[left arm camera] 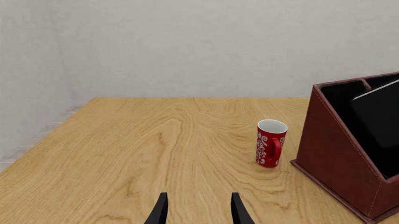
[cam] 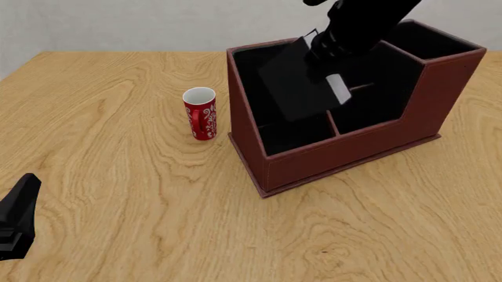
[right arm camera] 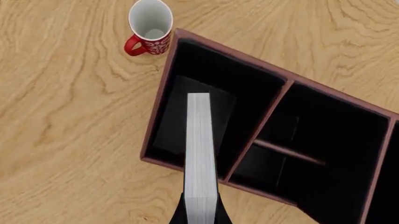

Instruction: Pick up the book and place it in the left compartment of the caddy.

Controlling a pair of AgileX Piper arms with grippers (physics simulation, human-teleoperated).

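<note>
The reddish-brown caddy [cam: 345, 153] stands right of centre on the table. My right gripper [cam: 323, 46] comes down from above and is shut on the black book [cam: 292, 82]. The book hangs tilted, with its lower part inside the left compartment [cam: 271, 132]; I cannot tell whether it touches the floor. In the right wrist view the book's white-grey page edge [right arm camera: 199, 149] runs out from my gripper [right arm camera: 199, 217] over that compartment [right arm camera: 252, 107]. The left wrist view shows the book [left arm camera: 377, 116] inside the caddy [left arm camera: 337, 149]. My left gripper [left arm camera: 199, 213] is open and empty, low at the table's near left [cam: 16, 226].
A red-and-white patterned cup [cam: 200, 113] stands upright just left of the caddy, apart from it; it also shows in the left wrist view [left arm camera: 270, 143] and the right wrist view [right arm camera: 149, 25]. Bare wooden table [cam: 117, 176] lies between my left gripper and the cup.
</note>
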